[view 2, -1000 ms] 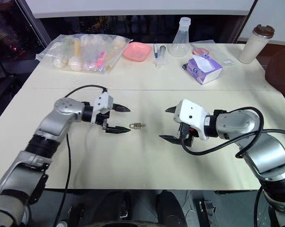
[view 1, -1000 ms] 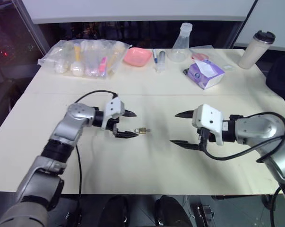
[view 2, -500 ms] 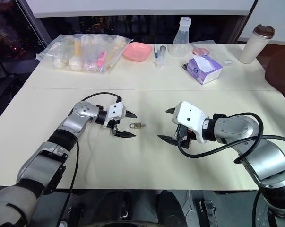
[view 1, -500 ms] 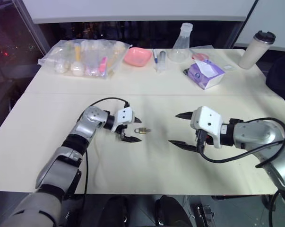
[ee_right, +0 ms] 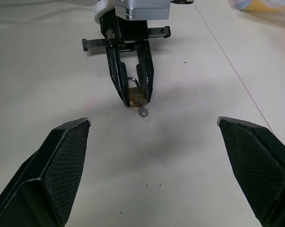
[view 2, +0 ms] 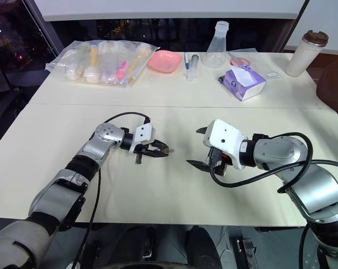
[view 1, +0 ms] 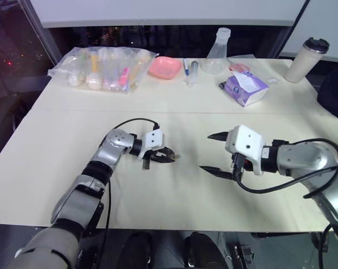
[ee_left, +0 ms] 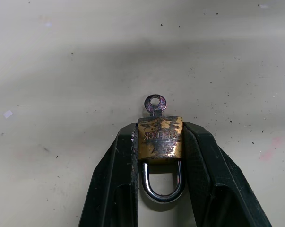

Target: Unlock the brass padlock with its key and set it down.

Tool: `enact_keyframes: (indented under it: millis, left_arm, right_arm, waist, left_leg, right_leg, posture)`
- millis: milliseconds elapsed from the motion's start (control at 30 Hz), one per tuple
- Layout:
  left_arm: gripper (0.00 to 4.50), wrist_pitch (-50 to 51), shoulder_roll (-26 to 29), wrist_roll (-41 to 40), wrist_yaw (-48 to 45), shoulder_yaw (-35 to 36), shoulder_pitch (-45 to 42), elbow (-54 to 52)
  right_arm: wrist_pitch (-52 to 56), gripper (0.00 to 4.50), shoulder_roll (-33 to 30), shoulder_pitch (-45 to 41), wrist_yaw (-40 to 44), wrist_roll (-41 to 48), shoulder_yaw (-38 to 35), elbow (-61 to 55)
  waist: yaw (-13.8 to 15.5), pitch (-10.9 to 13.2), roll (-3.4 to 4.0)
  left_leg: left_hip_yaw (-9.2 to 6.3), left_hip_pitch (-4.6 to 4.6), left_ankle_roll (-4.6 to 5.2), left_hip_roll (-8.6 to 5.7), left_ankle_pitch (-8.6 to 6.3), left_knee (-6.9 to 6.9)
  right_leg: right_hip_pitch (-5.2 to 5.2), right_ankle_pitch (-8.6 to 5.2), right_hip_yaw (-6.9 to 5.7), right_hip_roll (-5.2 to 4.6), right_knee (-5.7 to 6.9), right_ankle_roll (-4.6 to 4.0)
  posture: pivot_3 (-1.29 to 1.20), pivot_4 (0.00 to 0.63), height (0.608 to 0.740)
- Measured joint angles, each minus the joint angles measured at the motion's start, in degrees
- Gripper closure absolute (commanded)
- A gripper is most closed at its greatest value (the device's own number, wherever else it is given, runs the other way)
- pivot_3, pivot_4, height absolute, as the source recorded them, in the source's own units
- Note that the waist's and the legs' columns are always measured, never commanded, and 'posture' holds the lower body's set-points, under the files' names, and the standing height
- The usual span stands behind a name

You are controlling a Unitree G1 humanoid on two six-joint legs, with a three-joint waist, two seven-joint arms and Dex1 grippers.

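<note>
- Left gripper (ee_left: pixel 160 142): fingers pinched on the brass padlock (ee_left: pixel 159 137) from both sides, low on the table (view 1: pixel 157 202).
- The key (ee_left: pixel 155 103) sticks out of the padlock's body.
- Right gripper (view 1: pixel 212 152): fingers spread wide, empty, well apart from the lock.

Scuffed brass padlock (ee_left: pixel 160 137) on table, key (ee_left: pixel 155 103) inserted.

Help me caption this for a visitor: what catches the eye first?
The left gripper at the table's middle, its black fingers clamped on a tiny brass padlock whose key sticks out of the end. Facing it, the right gripper hangs wide open. Clutter lines the far edge: a bag of white balls and small coloured items, a pink dish.
</note>
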Motion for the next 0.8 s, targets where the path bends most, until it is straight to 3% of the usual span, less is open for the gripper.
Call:
enact_keyframes:
  millis: [133,267,467,633,800]
  left_arm:
    - [3.76,0.9,2.8,-0.1,-1.8,0.0,0.9,-2.7]
    - [3.76,6.0,5.8,-1.7,-4.4,1.5,1.1,-5.8]
    - [3.76,18.7,10.1,-9.3,-9.2,7.0,-1.2,-15.5]
    - [3.76,24.5,11.5,-12.5,-10.5,8.4,-2.5,-22.2]
    - [3.76,26.7,11.5,-13.7,-10.2,8.4,-2.0,-26.3]
  right_arm:
    - [-1.6,0.0,0.1,-2.1,0.4,-1.1,0.9,0.9]
    - [-10.2,0.0,1.0,-4.6,-0.9,-9.1,6.0,5.0]
    - [-35.6,0.0,2.7,-8.8,-4.1,-28.4,15.6,16.2]
    - [-53.5,0.0,6.8,-13.2,-10.1,-40.6,18.5,24.8]
    - [-64.9,0.0,9.9,-16.8,-16.3,-50.0,19.9,30.3]
  waist:
    - [-0.9,0.0,0.0]
    - [-0.9,0.0,0.0]
    - [-0.5,0.0,-0.02]
    - [-0.7,0.0,-0.02]
    - [-0.8,0.0,-0.02]
  left_leg:
    - [0.0,0.02,0.0,0.04,0.0,-0.03]
    - [0.0,-0.04,-0.01,0.08,0.01,-0.07]
    - [0.05,-0.16,-0.02,-0.01,0.01,0.03]
    - [0.05,-0.15,-0.4,0.03,0.23,0.01]
    - [0.06,-0.15,-0.47,0.04,0.27,0.0]
  right_leg:
    - [-0.03,0.0,0.01,0.06,0.02,0.0]
    - [-0.19,-0.01,0.02,0.14,0.13,-0.01]
    - [-0.24,-0.01,0.02,0.06,0.11,0.0]
    - [-0.28,-0.01,0.03,0.1,0.14,0.0]
    - [-0.3,-0.01,0.05,0.11,0.18,0.0]
  posture:
    - [0.0,0.15,0.715]
    - [0.0,0.15,0.715]
    - [0.0,0.15,0.715]
    - [0.0,0.15,0.715]
    - [0.0,0.15,0.715]
